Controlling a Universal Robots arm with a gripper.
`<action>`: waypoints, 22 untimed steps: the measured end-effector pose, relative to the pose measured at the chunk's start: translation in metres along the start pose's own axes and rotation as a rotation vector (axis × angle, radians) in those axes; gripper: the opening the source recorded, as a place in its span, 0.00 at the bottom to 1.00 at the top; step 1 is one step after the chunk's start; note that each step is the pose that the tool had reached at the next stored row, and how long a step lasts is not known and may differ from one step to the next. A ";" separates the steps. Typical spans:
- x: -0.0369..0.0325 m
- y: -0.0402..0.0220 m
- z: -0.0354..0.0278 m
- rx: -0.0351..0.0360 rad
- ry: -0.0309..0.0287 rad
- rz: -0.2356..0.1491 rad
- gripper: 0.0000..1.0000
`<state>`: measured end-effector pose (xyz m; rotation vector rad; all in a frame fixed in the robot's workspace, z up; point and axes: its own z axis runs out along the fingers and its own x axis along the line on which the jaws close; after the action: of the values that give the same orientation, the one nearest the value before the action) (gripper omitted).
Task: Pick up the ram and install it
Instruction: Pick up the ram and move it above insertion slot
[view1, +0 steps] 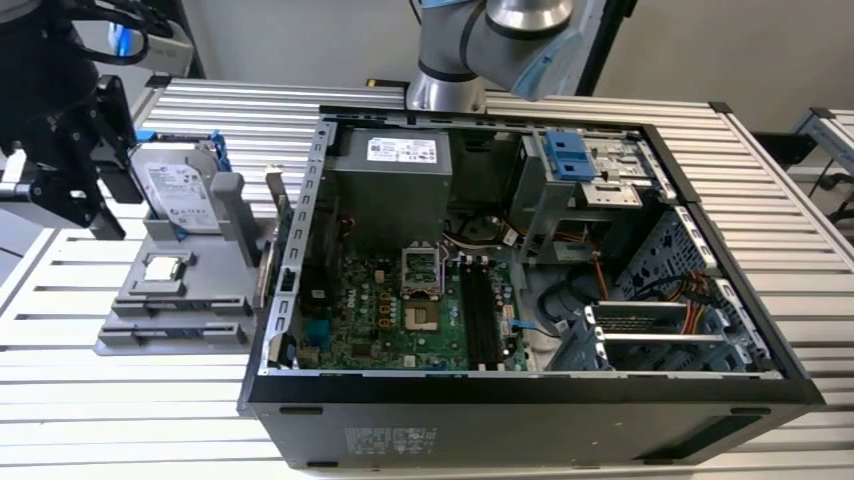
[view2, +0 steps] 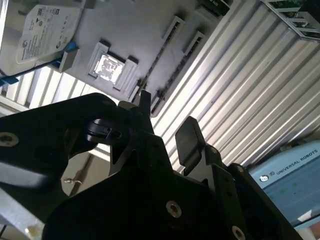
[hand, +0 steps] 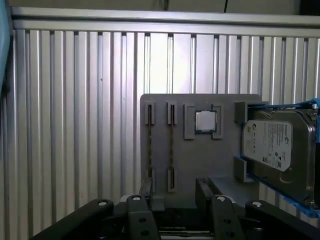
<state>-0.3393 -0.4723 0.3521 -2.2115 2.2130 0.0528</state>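
Gripper: the black two-finger gripper (hand: 173, 189) has its fingers (hand: 202, 192) spread, holding nothing. It hangs above the tray without touching it.

Ram: the thin dark ram stick (hand: 150, 146) stands edge-up in a long slot of the tray, at the end away from the drive. A second thin strip sits in the slot just beside it.

Risk: the two strips lie close together. A descent slightly off line could land a finger on the slot wall or nudge the neighbouring strip. From above the stick offers only a narrow edge, so a skewed pinch may tilt it or jam it in its slot.

Tray: the grey plastic holder tray (hand: 200, 170) carries the two strips. A small square silver processor chip (hand: 205, 121) lies in a middle pocket. A silver boxy hard drive with a white label (hand: 276, 149) rests in blue brackets at the far end.

Table: the ribbed aluminium table (view1: 120, 400) bears the tray and the case.

Case: the open black computer case (view1: 534, 395) lies on its side, to the exterior view's right of the tray. It holds a green motherboard (view1: 367, 310) with long black memory sockets (view1: 481, 312), a grey power supply box (view1: 387, 175) and loose cables.
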 end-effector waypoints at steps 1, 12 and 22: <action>0.0001 0.0001 0.0018 0.0023 0.0000 0.000 1.00; 0.0007 0.0012 0.0214 0.0186 0.0001 -0.001 1.00; 0.0013 0.0009 0.0383 0.0187 0.0000 -0.001 1.00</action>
<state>-0.3408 -0.4723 0.3138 -2.2027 2.2035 0.0320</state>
